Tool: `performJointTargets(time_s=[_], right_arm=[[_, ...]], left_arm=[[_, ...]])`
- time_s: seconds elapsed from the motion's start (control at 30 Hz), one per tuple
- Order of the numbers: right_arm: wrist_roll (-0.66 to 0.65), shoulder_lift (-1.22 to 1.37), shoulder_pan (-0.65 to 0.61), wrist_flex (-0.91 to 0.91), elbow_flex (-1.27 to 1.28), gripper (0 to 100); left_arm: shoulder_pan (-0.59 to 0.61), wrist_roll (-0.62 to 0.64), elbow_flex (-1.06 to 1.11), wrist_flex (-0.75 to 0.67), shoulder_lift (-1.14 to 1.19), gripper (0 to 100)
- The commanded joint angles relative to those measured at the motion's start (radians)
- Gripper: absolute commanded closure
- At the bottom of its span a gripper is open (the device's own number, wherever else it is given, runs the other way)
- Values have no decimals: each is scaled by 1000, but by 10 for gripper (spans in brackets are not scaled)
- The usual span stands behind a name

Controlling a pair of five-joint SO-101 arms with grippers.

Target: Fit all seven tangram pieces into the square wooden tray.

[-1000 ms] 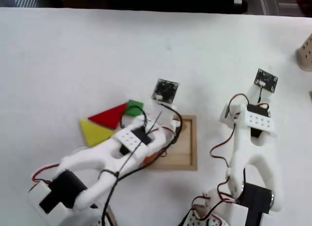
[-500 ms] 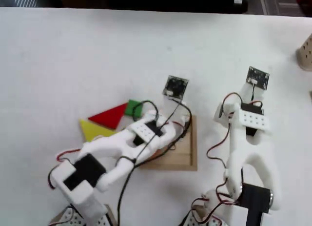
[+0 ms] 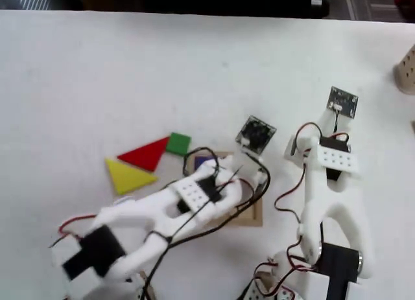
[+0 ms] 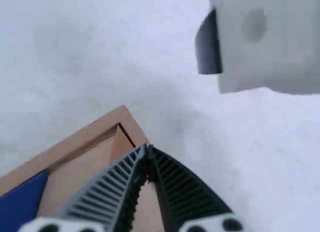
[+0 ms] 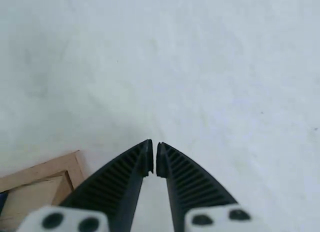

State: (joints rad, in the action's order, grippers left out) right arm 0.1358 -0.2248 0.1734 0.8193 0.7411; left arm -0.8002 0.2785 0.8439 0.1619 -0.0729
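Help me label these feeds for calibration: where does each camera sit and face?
High view: fixed above the table, looking down on the wooden tray and both arms.
Left wrist view: on the left arm, looking along the shut left gripper at a tray corner and blue piece.
Right wrist view: on the right arm, looking along the shut right gripper at the table.
Shared: all show the tray.

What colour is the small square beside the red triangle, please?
Green square; best in the high view.
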Motion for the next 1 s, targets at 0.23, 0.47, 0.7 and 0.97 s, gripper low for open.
performJointTargets(time_s=[0.23, 0.47, 0.7, 0.97], right_arm=[[-15, -41, -10, -19, 6, 980], [-15, -41, -10, -19, 8, 980], [-15, -41, -10, -19, 8, 980], [-15, -41, -10, -19, 8, 979]], left_arm=[[-88, 80, 61, -21, -15, 978], [-2, 192, -129, 117, 142, 978], [73, 196, -135, 89, 151, 978], [114, 196, -143, 94, 153, 977]])
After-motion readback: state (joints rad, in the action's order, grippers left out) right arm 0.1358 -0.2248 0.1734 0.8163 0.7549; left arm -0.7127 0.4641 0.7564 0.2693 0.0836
